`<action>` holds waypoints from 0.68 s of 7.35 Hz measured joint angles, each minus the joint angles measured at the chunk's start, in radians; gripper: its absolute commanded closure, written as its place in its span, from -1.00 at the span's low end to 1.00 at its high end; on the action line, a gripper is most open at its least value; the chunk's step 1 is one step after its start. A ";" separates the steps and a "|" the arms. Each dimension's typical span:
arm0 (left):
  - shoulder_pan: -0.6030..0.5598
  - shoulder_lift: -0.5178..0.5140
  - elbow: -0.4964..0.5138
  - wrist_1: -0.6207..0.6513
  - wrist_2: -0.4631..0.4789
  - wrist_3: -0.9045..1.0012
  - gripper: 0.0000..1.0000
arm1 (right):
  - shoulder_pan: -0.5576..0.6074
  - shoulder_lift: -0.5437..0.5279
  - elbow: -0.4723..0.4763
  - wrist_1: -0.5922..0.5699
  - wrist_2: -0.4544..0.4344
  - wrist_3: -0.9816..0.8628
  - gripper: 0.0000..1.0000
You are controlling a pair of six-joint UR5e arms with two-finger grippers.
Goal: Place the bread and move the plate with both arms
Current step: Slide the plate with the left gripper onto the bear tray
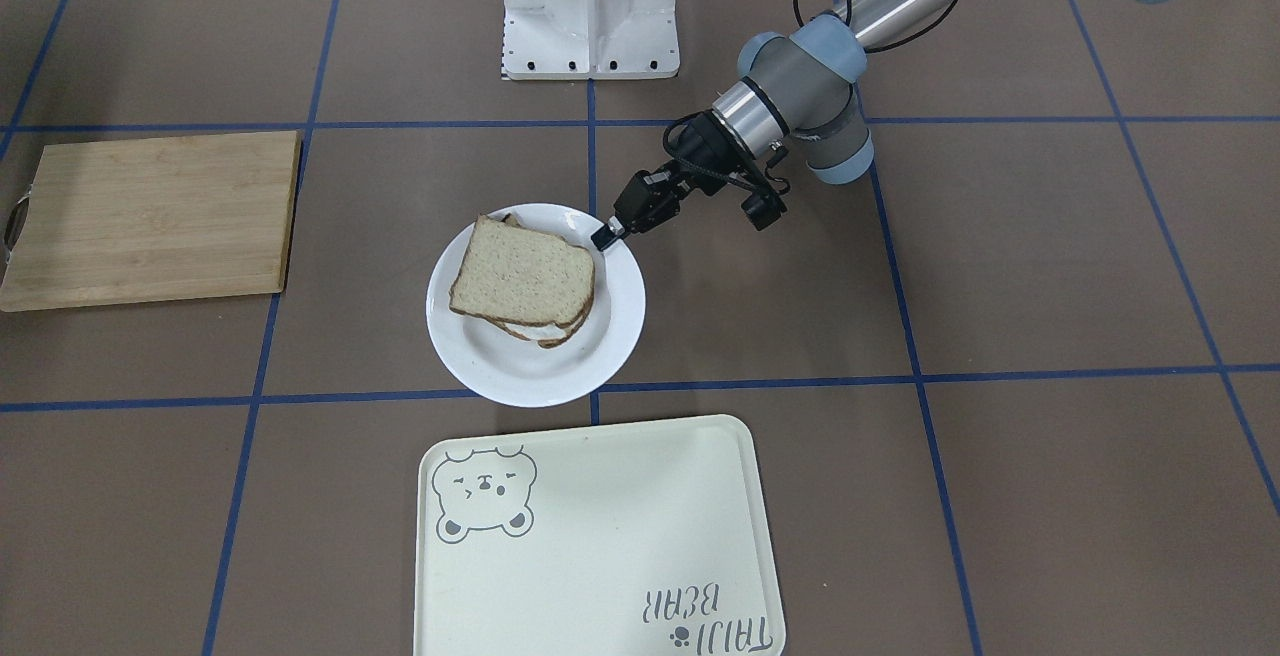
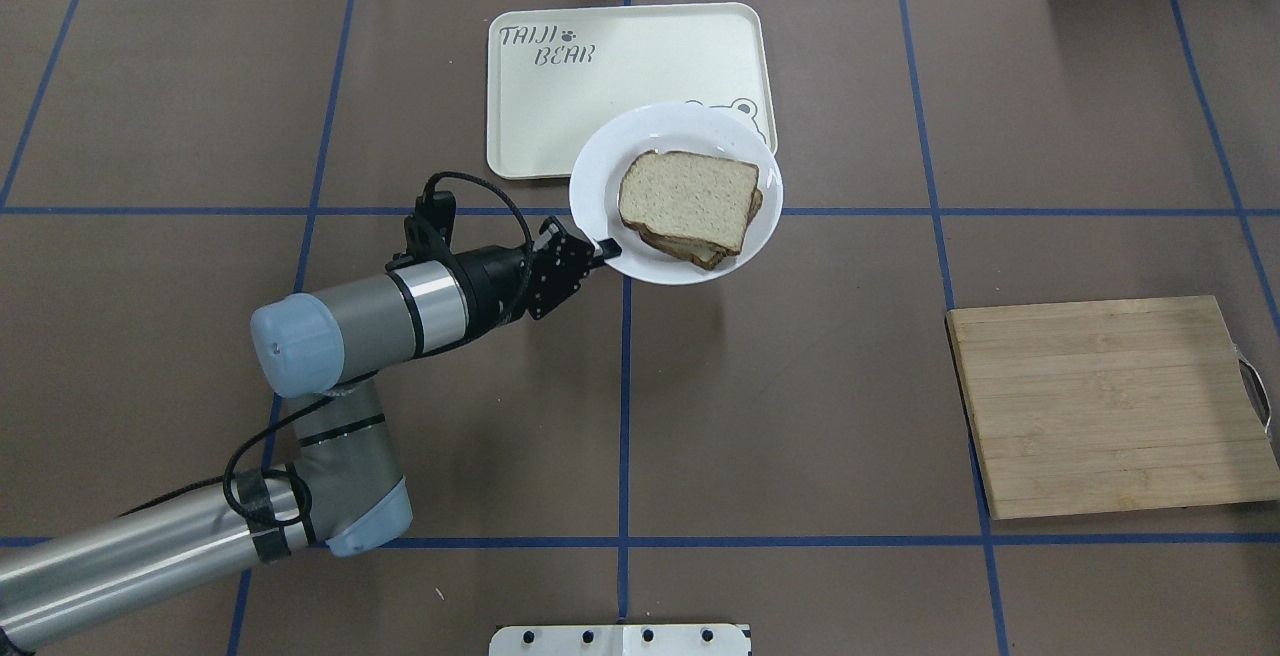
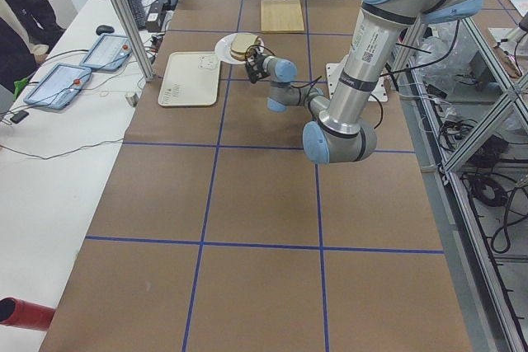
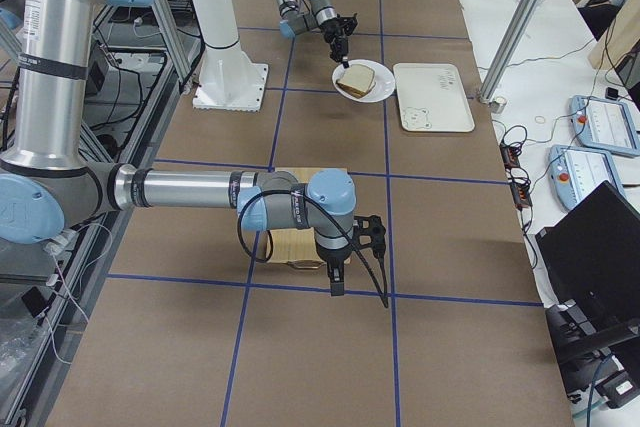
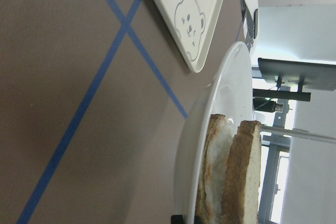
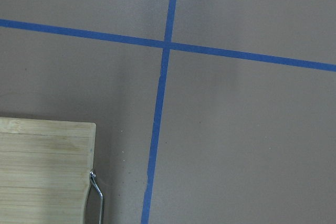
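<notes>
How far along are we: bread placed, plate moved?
Done: the bread lies atop another slice on the plate. In hand: the left gripper pinches the plate's rim; the plate looks lifted off the table. Left: setting it down, probably on the tray. The right gripper hangs near the cutting board.

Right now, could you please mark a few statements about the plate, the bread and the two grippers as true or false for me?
1. The left gripper pinches the rim of the plate. True.
2. The bread lies on the cutting board. False: it tops another slice on the plate.
3. The right gripper also holds the plate. False: it hangs by the cutting board, far from the plate.
4. The plate rests on the bear tray. False: the front-facing view shows bare table between them.
5. The cutting board has a metal handle. True.
</notes>
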 measured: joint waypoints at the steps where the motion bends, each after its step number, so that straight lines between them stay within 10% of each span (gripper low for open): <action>1: -0.049 -0.042 0.044 0.037 0.003 -0.033 1.00 | 0.000 0.002 0.000 0.000 0.000 0.000 -1.00; 5: -0.152 -0.253 0.331 0.166 0.046 -0.087 1.00 | 0.000 0.004 -0.002 -0.001 -0.002 0.001 -1.00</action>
